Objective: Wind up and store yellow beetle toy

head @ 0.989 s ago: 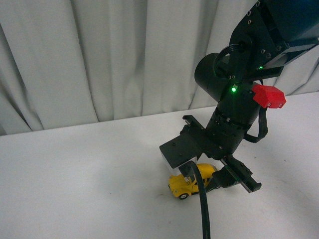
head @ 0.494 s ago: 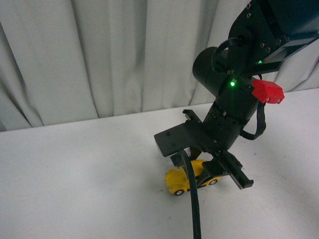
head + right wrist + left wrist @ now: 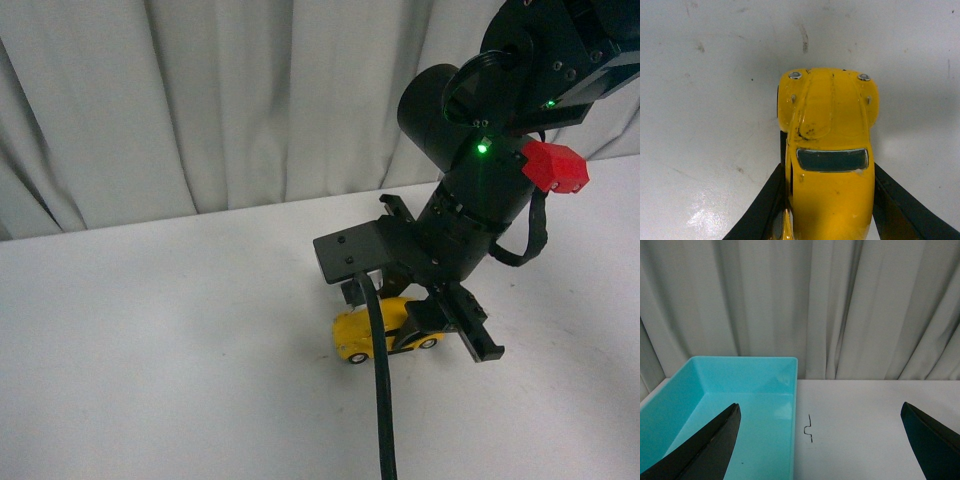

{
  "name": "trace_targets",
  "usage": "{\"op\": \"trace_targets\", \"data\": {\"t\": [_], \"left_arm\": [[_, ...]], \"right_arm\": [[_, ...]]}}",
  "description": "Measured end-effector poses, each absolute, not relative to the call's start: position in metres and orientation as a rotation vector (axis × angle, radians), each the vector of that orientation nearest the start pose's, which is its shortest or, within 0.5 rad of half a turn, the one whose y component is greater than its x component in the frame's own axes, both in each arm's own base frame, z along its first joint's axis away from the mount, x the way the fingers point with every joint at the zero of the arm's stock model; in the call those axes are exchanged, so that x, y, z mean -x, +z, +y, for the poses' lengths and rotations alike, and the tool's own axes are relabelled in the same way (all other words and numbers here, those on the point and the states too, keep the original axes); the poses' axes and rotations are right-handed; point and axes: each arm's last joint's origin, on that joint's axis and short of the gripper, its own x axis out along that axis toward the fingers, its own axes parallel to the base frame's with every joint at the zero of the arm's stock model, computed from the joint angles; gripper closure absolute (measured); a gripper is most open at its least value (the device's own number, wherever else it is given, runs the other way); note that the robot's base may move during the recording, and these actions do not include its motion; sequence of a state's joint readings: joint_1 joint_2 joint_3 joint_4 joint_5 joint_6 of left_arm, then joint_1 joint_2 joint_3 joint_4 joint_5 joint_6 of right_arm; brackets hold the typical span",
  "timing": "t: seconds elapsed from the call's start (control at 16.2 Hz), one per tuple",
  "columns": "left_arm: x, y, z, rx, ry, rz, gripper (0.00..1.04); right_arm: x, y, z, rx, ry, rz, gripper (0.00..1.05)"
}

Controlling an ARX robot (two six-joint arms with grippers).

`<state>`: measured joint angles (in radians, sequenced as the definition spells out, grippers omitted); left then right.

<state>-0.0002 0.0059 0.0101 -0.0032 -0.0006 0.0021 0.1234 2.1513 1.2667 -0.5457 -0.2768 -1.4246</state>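
The yellow beetle toy (image 3: 368, 332) sits on the white table under my right arm, nose toward the left. My right gripper (image 3: 405, 335) is shut on it, one black finger on each side. In the right wrist view the yellow beetle toy (image 3: 830, 150) fills the middle, hood and dark windscreen toward the far end, and my right gripper (image 3: 832, 210) clamps its roof sides. My left gripper (image 3: 822, 440) is open and empty in the left wrist view, its black fingertips (image 3: 705, 450) wide apart above the table. The left arm is out of the front view.
A turquoise bin (image 3: 740, 405) stands empty on the table beside my left gripper, against the grey curtain (image 3: 840, 305). A small black mark (image 3: 809, 427) lies on the white tabletop (image 3: 860, 415) next to the bin. The curtain (image 3: 200, 110) also backs the front view.
My right gripper has kept the beetle toy in about the same place on the table, still clamped on it.
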Motion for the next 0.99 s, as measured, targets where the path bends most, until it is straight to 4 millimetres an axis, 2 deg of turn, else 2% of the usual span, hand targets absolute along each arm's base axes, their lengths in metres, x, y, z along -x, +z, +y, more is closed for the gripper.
{"op": "trace_targets", "data": {"t": [0.31, 0.49, 0.8, 0.99], "left_arm": [[-0.097, 0.166, 0.0, -0.002, 0.001, -0.001, 0.07], [-0.097, 0.166, 0.0, -0.002, 0.001, -0.001, 0.07], [-0.097, 0.166, 0.0, -0.002, 0.0, -0.001, 0.07], [-0.097, 0.166, 0.0, -0.002, 0.0, -0.001, 0.07]], "right_arm": [[-0.374, 0.078, 0.037, 1.055, 1.268, 0.904, 0.64], [-0.369, 0.073, 0.024, 1.161, 1.336, 0.821, 0.64], [-0.361, 0.071, 0.006, 1.16, 1.316, 0.792, 0.64], [-0.355, 0.069, -0.013, 1.119, 1.285, 0.816, 0.64]]}}
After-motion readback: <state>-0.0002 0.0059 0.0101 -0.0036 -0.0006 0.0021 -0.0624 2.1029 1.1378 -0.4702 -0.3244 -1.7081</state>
